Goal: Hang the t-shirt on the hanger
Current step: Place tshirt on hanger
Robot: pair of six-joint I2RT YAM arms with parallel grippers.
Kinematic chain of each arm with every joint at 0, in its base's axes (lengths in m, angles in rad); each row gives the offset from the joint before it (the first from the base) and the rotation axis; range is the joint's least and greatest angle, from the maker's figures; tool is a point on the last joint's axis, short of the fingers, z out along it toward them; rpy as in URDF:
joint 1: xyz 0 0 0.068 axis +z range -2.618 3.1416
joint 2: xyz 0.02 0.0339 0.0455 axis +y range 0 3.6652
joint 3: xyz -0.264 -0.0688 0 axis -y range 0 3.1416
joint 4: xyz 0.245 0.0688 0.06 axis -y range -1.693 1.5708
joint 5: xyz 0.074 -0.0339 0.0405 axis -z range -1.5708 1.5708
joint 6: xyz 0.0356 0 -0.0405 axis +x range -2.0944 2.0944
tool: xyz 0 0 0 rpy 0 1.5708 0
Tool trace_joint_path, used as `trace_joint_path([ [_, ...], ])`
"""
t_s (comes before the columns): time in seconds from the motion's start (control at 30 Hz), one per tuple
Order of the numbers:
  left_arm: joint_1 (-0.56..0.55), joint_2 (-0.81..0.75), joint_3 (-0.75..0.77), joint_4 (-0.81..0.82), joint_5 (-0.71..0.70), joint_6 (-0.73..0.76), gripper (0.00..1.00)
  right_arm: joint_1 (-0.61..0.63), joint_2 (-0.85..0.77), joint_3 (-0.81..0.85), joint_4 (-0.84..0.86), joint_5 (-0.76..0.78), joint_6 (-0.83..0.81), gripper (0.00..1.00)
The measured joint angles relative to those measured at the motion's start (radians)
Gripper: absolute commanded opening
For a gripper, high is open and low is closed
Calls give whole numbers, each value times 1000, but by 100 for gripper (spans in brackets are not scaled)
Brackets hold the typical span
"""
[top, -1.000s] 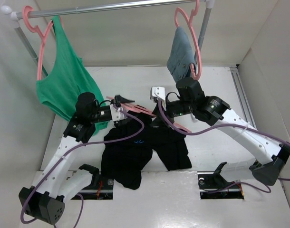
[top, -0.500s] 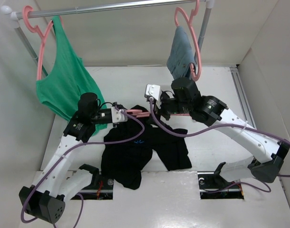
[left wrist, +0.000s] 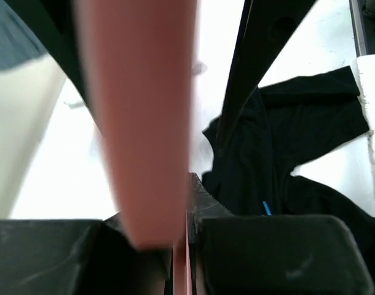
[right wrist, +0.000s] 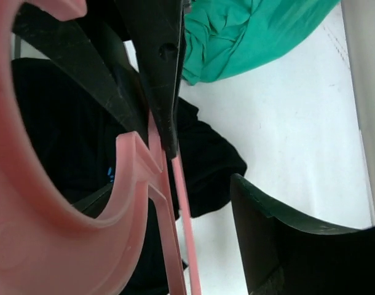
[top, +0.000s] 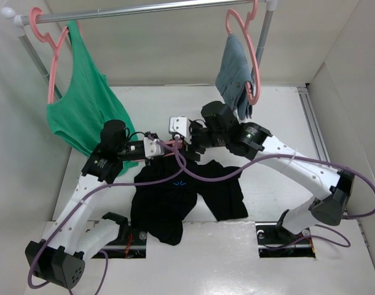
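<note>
The black t-shirt [top: 175, 196] lies crumpled on the white table, blue logo up; it also shows in the left wrist view [left wrist: 286, 153] and the right wrist view [right wrist: 58, 123]. The pink hanger [top: 169, 144] is held above the shirt's top edge. My left gripper [top: 163, 147] is shut on the hanger's thin bar [left wrist: 182, 258]. My right gripper [top: 186, 141] is right next to it, open, with its jaws on either side of the hanger [right wrist: 157, 203] near the hook [right wrist: 27, 203]. One finger [right wrist: 286, 246] stands clear of the bar.
A green tank top [top: 83, 104] hangs on a pink hanger at the left of the rail [top: 144, 9]. A grey-blue cloth [top: 233, 74] hangs on another pink hanger at the right. White walls close in the table on both sides.
My right gripper has swung left to the hanger, close to my left gripper. The hanger's right end is still clear of the shirt. My left gripper has hardly moved.
</note>
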Motion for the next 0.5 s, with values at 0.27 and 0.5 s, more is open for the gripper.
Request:
trace_joint_path([
  [0.27, 14, 1, 0, -16, -12, -13, 0, 0, 26, 5, 27, -60, -12, 0],
  [0.5, 10, -38, -33, 81, -55, -114, 96, 0, -14, -56, 78, -18, 20, 0],
])
